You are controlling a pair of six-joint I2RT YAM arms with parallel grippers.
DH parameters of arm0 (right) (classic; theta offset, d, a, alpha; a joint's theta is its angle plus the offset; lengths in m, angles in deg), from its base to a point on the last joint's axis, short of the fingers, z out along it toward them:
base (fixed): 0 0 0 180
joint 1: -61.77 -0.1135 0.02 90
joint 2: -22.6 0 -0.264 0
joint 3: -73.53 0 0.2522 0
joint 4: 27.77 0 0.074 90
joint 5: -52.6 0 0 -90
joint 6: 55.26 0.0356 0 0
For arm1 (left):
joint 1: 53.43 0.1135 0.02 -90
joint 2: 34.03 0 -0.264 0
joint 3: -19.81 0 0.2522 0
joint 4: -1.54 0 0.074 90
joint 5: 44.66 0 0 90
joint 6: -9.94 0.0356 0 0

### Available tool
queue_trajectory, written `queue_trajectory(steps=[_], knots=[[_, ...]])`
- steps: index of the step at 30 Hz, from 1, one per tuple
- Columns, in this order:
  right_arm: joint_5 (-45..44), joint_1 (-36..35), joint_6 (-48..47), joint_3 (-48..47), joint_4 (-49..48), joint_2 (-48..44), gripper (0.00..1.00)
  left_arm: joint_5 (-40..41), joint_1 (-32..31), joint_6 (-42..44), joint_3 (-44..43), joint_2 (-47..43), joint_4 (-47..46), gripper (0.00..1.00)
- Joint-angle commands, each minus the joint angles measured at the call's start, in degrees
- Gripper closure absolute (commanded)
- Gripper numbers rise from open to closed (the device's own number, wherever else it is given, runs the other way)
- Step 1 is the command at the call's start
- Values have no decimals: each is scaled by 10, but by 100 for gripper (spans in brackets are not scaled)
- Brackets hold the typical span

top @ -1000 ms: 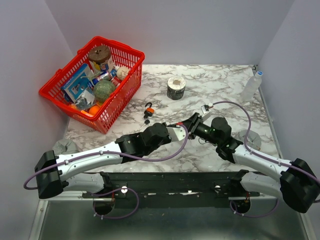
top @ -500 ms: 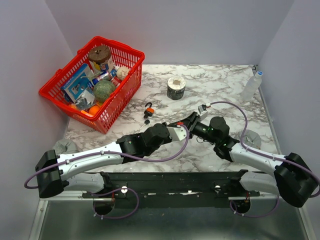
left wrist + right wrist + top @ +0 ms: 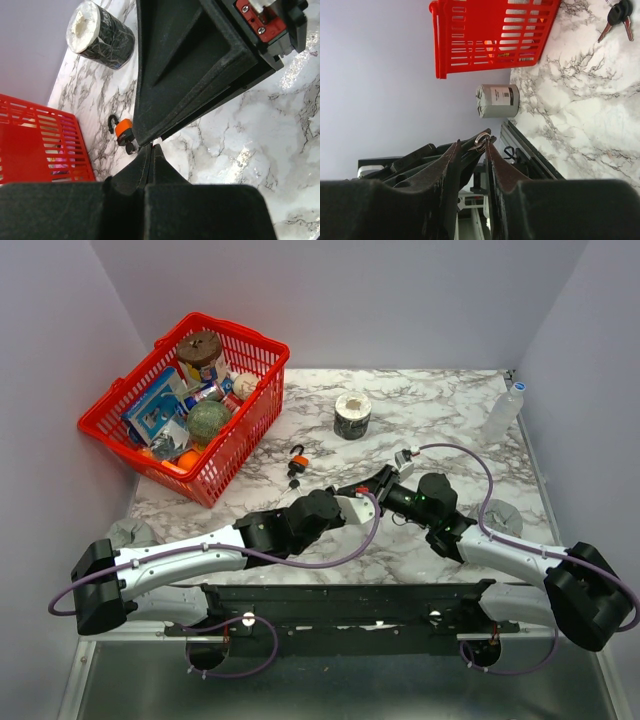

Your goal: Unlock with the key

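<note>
tape roll beyond the orange padlock, red basket beside it; nearer it, left gripper pinched together, right gripper narrowly parted; marble table.

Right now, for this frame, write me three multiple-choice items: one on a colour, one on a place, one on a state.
1. What colour is the slatted plastic basket? A blue; B green; C red.
2. Where does the orange-and-black padlock lie? A inside the basket; B on the marble tabletop; C on a shelf.
3. How is the left hand set? A shut, tips together; B spread wide; C out of view.
Answers: C, its walls are plainly red; B, it rests on bare marble beside the basket; A, the left wrist view shows the tips meeting.
</note>
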Motion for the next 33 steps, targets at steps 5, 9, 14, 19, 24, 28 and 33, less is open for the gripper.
queue_trajectory(steps=[5, 9, 14, 19, 24, 28, 33], knots=[[7, 2, 3, -7, -19, 6, 73, 49, -23, 25, 17, 6, -19, 100], [5, 2, 3, -7, -23, 7, 79, 57, -32, 32, 21, 7, -24, 100], [3, 2, -3, -6, -23, 10, 98, 60, -33, 23, 19, 5, -23, 90], [-6, 2, -11, 8, -33, 8, 99, 55, -34, 1, 22, -8, -21, 51], [-43, 3, -26, 35, -61, -12, 99, 47, -29, -46, 19, -31, 7, 18], [-70, 2, -80, 61, -94, -40, 99, 4, -10, -150, 9, -58, 42, 11], [-87, 3, -146, 87, -138, -73, 99, -90, 38, -298, 9, -114, 28, 8]])
